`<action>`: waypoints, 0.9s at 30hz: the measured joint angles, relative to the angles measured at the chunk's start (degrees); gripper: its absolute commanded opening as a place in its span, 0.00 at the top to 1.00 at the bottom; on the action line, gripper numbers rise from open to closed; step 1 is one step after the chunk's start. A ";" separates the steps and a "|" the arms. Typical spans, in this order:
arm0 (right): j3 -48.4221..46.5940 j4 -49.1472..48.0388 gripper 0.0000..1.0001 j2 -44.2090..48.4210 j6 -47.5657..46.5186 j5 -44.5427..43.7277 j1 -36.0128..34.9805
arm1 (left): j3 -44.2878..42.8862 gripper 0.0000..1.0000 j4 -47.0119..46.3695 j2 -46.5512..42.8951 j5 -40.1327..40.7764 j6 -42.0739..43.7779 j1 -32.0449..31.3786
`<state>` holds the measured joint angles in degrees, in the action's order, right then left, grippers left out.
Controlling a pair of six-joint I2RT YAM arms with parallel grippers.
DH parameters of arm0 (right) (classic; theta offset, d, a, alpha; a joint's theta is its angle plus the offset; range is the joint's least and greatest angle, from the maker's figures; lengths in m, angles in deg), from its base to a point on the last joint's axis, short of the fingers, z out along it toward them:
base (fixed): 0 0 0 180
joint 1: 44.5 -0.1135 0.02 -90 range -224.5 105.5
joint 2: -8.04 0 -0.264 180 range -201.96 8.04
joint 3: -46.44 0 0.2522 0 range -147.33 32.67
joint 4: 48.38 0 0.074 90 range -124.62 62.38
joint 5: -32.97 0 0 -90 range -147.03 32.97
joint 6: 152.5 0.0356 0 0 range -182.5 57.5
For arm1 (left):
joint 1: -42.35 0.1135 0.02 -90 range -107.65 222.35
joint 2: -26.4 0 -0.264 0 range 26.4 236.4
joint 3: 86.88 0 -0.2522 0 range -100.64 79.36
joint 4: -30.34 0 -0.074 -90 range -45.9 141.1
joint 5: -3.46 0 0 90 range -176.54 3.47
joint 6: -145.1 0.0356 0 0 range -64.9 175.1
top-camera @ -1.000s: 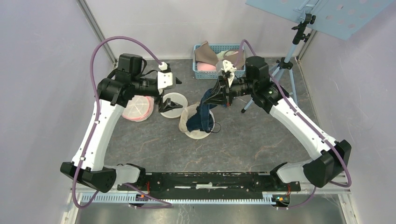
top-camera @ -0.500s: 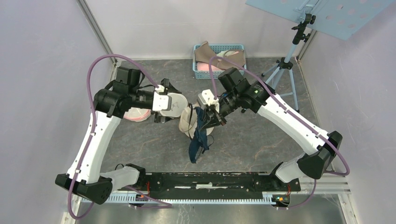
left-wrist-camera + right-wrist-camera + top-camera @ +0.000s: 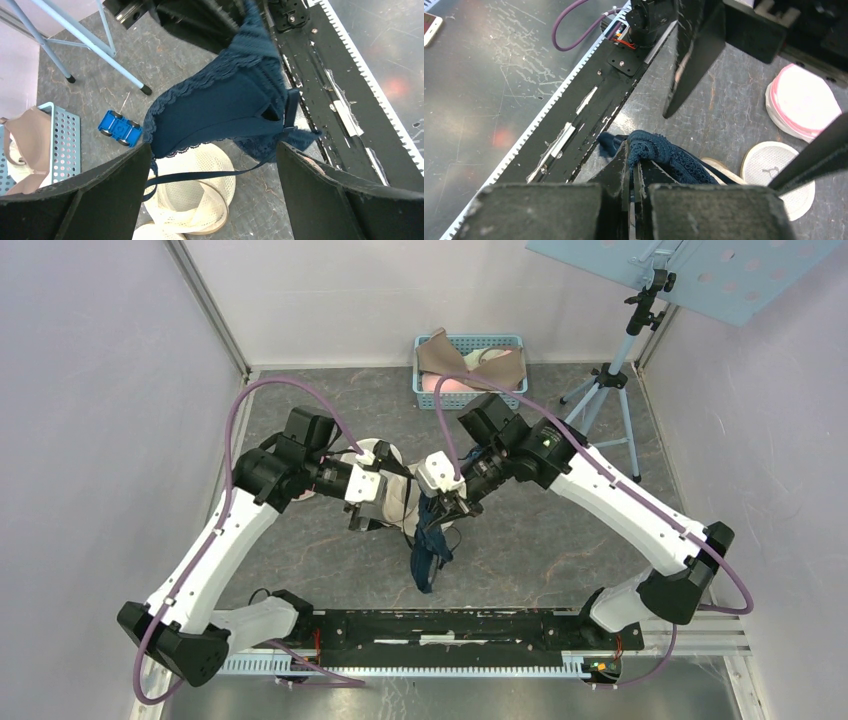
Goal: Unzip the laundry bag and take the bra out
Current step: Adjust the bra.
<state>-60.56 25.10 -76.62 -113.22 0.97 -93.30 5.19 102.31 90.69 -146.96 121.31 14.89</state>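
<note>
Well, the navy lace bra is up in the air, pinched by a scalloped edge in the right gripper, whose jaws are clamped tight on the fabric. The rest of it dangles limp toward the near rail. The cream mesh laundry bag lies crumpled on the table just beneath. One thin strap droops across the bag, and I cannot tell whether its end is free of the opening. The left gripper hovers close beside it with its jaws spread wide, grasping nothing, the cup hanging between its fingers as its own camera sees it. To my eye the garment will handle as something very light and floppy: it will swing and fold rather than hold a shape. The lace and the strap slider look likely to snag on mesh or zipper teeth. The firmer band or the padded cup edge seems a safer place to grip than the trim. At the back stands a blue basket holding pale bras. A small blue toy car sits near the tripod. I can read no label, brand or lettering anywhere.
</note>
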 measured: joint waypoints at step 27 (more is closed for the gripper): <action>-1.27 1.97 1.00 0.61 -4.92 -6.10 -8.61 | 7.39 0.37 -8.37 -0.87 -4.20 -3.58 -5.53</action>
<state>-61.82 27.07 -76.01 -118.14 -5.13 -101.91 12.58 93.94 89.81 -151.16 117.73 9.36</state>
